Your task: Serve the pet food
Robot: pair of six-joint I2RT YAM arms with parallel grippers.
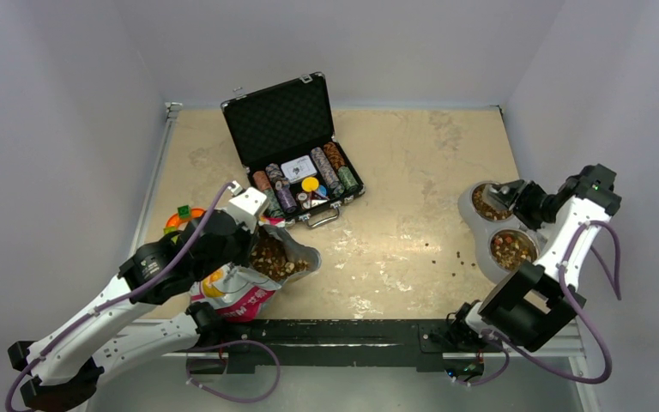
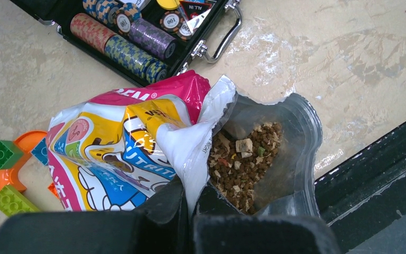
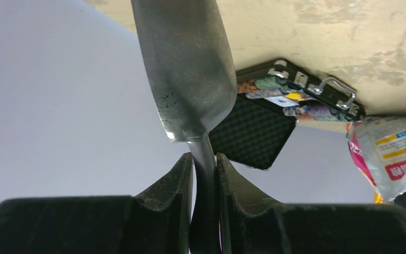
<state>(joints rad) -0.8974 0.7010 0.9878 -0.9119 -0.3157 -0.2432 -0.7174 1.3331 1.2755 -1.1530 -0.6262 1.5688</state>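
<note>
The pet food bag (image 1: 244, 299) stands open at the near left, with brown kibble (image 1: 273, 257) showing in its mouth. My left gripper (image 1: 253, 230) is shut on the bag's white top edge; the left wrist view shows the fingers (image 2: 190, 190) pinching that fold beside the kibble (image 2: 246, 164). A grey double bowl (image 1: 468, 215) at the right holds kibble in both cups (image 1: 512, 249). My right gripper (image 1: 522, 202) hovers over the far cup, shut on the handle of a metal scoop (image 3: 185, 69). The scoop's inside is hidden.
An open black poker-chip case (image 1: 296, 150) sits at the back centre. Toy bricks and an orange piece (image 1: 180, 216) lie left of the bag. Loose pellets (image 1: 446, 255) are scattered left of the bowl. A black rail (image 1: 343, 330) runs along the near edge.
</note>
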